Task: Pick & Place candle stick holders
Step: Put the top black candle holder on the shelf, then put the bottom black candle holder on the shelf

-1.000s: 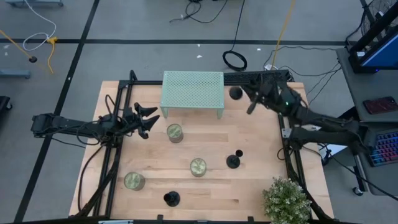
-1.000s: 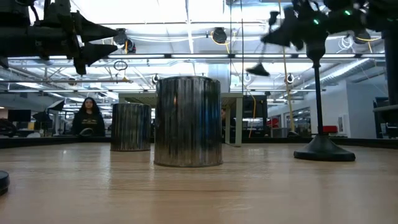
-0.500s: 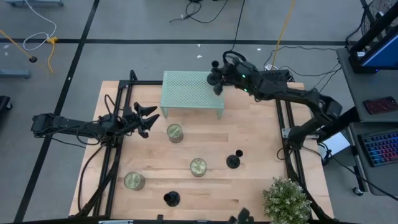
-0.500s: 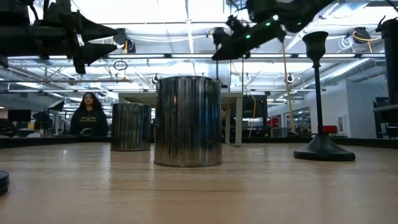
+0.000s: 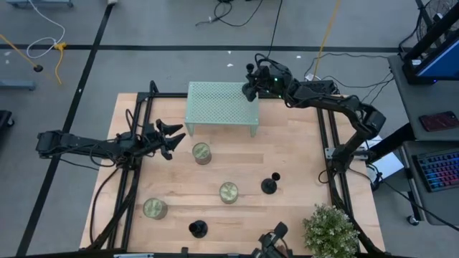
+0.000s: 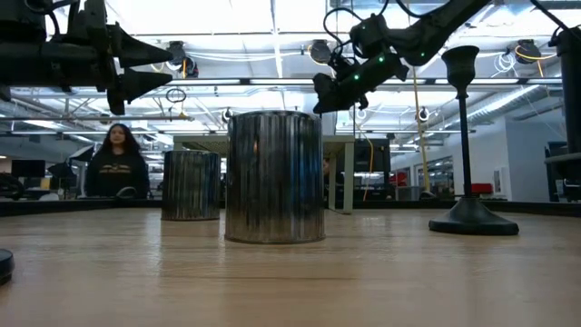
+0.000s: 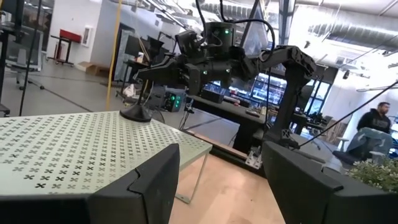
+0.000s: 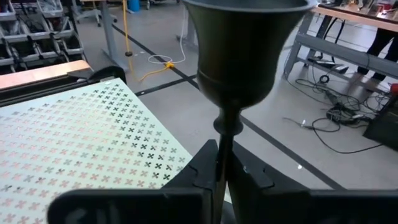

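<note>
My right gripper point(image 5: 249, 89) is at the far right corner of the pale green perforated shelf point(image 5: 221, 102), shut on a black candle stick holder point(image 8: 245, 43). The holder's disc base point(image 7: 137, 114) sits on the shelf top in the left wrist view. A second holder point(image 5: 270, 185) stands on its base right of the table's middle. A third holder point(image 5: 197, 229) stands near the front edge. My left gripper point(image 5: 176, 136) waits open and empty above the table's left side, left of the shelf. My right gripper pinches the holder's thin stem point(image 8: 222, 140) between its two fingers, below the cup. The fingers come from the table's right and lie across the stem. The holder stands upright, its base point(image 7: 137, 114) on the shelf top as far as the left wrist view shows.
Three ribbed metal cans with green tops stand on the table point(image 5: 201, 152) point(image 5: 228, 191) point(image 5: 154, 208). A potted plant point(image 5: 330, 231) is at the front right corner. A person point(image 6: 115, 162) is in the room beyond the table.
My right gripper has carried the holder from above the table's far right part toward the left and the far edge, to the shelf's far right corner, and has slowed there. The person in the room behind has shifted a little.
</note>
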Controlling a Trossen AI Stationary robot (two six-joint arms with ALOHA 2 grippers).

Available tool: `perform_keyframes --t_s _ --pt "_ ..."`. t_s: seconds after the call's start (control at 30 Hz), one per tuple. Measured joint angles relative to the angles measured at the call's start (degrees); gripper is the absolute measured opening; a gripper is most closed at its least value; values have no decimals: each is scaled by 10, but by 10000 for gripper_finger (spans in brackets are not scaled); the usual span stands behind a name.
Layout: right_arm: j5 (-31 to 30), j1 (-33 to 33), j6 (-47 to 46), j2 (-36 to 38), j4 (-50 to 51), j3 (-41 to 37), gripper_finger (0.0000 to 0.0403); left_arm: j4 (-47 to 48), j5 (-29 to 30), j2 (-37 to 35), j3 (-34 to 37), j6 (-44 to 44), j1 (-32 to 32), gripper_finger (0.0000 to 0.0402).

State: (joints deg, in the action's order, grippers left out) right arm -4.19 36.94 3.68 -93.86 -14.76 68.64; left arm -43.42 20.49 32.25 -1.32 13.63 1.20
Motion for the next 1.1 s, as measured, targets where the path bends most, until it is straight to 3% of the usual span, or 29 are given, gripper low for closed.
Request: perform_keyframes --t_s 0.7,1.1 --pt "-1 1 20 1 4 0 189 3 -1 0 0 0 0 234" --pt "-4 -6 35 93 91 0 256 3 -101 0 0 -19 0 234"
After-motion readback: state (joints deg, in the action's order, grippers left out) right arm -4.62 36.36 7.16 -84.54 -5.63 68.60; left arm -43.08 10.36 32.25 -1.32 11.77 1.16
